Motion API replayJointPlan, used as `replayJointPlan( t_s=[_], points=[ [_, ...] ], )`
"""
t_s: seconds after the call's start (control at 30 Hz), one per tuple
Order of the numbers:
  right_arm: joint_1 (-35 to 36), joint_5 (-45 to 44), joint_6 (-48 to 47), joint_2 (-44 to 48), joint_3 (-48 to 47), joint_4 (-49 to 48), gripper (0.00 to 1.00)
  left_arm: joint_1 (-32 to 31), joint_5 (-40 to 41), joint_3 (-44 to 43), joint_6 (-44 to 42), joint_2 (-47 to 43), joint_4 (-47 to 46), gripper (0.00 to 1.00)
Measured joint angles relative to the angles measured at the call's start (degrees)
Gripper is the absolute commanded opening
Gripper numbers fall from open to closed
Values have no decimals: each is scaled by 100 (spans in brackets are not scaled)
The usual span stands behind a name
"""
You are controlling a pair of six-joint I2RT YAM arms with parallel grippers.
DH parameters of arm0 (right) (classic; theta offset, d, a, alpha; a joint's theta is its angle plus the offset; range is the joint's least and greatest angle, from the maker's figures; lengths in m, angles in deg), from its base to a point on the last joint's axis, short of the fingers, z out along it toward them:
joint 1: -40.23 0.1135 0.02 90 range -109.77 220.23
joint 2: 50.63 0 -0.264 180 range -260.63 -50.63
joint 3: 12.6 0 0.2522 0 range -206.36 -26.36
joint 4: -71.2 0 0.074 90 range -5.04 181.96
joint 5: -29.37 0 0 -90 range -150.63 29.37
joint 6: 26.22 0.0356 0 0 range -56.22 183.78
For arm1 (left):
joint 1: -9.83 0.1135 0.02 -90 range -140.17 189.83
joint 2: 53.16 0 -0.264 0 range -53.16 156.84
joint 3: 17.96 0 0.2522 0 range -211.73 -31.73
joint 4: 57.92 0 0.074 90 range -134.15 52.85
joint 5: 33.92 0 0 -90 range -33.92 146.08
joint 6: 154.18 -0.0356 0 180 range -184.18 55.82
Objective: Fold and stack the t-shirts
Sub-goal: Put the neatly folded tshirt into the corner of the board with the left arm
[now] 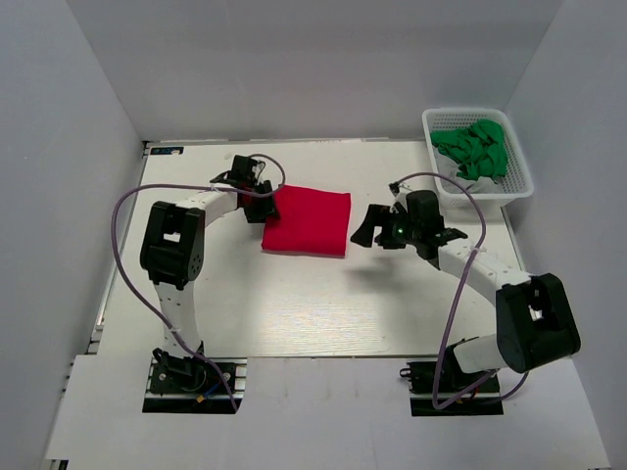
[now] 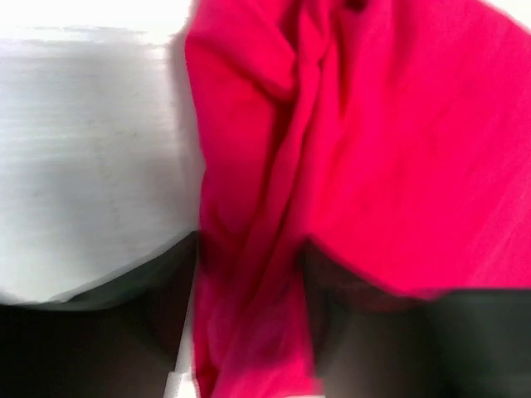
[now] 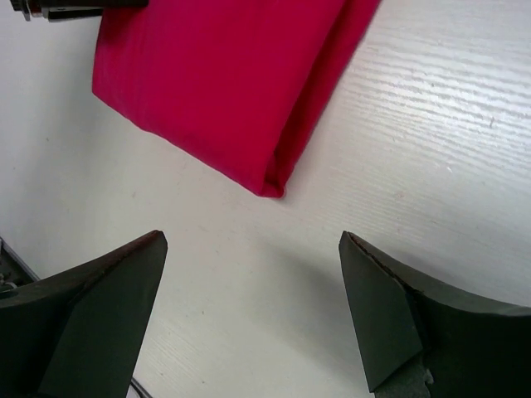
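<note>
Lying folded, t-shirt (image 1: 309, 221) long axis crosswise; left pincer (image 1: 262, 207) clamping edge, right pincer (image 1: 363, 226) spread.

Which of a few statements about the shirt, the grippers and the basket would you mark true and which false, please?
1. The shirt lies folded on the table. True.
2. The right gripper is shut on the shirt. False: it is open and apart from the shirt.
3. The basket holds green cloth. True.
4. The left gripper is far from the shirt. False: it is at the shirt's left edge, with fabric bunched between its fingers.
</note>
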Motion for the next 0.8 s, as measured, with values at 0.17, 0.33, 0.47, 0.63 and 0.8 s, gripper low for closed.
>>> replayJointPlan(
  t_s=[0.17, 0.33, 0.47, 0.63, 0.8],
  points=[
    [0, -142, 15, 87, 389, -96, 90, -9, -212, 7, -4, 170, -245, 0],
    [0, -378, 13, 109, 516, -87, 90, -11, 57, -256, -118, 240, 7, 0],
    [-2, -555, 0, 216, 516, -90, 90, 57, 717, -796, -319, 459, 376, 0],
    [-2, -721, -11, 254, 516, -83, 90, 363, 1622, -1495, -577, 614, 802, 0],
    [-2, -841, -37, 249, 461, -39, 90, 920, 2192, -2492, -839, 1027, 1086, 0]
  ],
)
